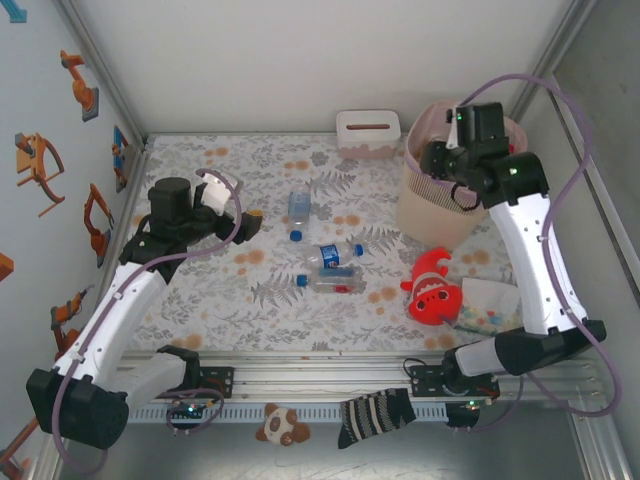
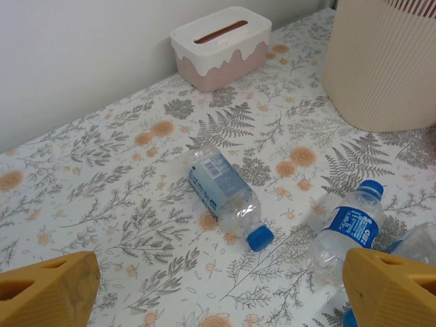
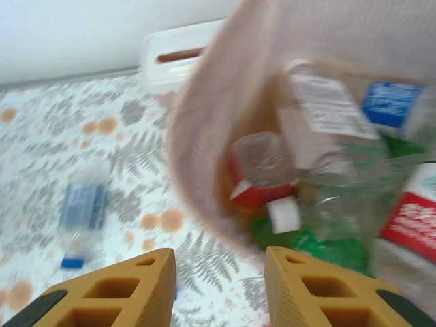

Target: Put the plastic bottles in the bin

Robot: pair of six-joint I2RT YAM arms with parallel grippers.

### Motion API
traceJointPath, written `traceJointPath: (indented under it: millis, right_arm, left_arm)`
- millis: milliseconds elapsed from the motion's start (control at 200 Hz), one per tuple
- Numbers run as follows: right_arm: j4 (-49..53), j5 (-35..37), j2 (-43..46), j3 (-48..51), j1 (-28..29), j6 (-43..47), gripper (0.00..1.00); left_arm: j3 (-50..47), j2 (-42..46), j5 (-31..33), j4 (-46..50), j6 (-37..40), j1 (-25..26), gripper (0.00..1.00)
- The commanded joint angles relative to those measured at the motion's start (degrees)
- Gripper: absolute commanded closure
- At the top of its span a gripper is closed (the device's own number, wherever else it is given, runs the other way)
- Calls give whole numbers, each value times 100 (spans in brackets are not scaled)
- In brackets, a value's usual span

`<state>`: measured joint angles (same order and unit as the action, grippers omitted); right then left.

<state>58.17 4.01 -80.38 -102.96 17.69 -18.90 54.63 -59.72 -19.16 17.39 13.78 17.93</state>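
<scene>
Three clear plastic bottles with blue labels and caps lie on the floral cloth: one (image 1: 299,210) (image 2: 223,194) mid-table and two (image 1: 335,255) (image 1: 336,281) side by side nearer the front. My left gripper (image 1: 245,224) (image 2: 218,293) hovers open just left of them, nothing between its yellow fingers (image 2: 48,289). The pale pink-beige bin (image 1: 440,200) (image 2: 381,61) stands at the back right, holding several bottles (image 3: 320,109) with red, blue and green labels. My right gripper (image 1: 450,160) (image 3: 218,286) hangs above the bin's near-left rim (image 3: 204,122), open and empty.
A white and pink tissue box (image 1: 368,133) (image 2: 221,44) sits against the back wall. A red clownfish plush (image 1: 432,288) and a clear bag (image 1: 492,305) lie front right. A striped sock (image 1: 375,415) and a small panda toy (image 1: 281,425) rest by the rail.
</scene>
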Motion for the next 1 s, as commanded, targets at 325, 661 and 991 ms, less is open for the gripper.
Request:
traceJointPath:
  millis: [325, 661, 991]
  right_arm:
    - [-1103, -2654, 879, 2189, 1021, 2815, 55]
    - [-959, -2519, 677, 3195, 1784, 4986, 50]
    - [-1175, -1935, -251, 3510, 2257, 5841, 44]
  left_arm:
    - [56, -45, -158, -85, -80, -37, 8]
    - [48, -35, -141, -85, -84, -36, 8]
    - [32, -44, -123, -92, -86, -36, 8]
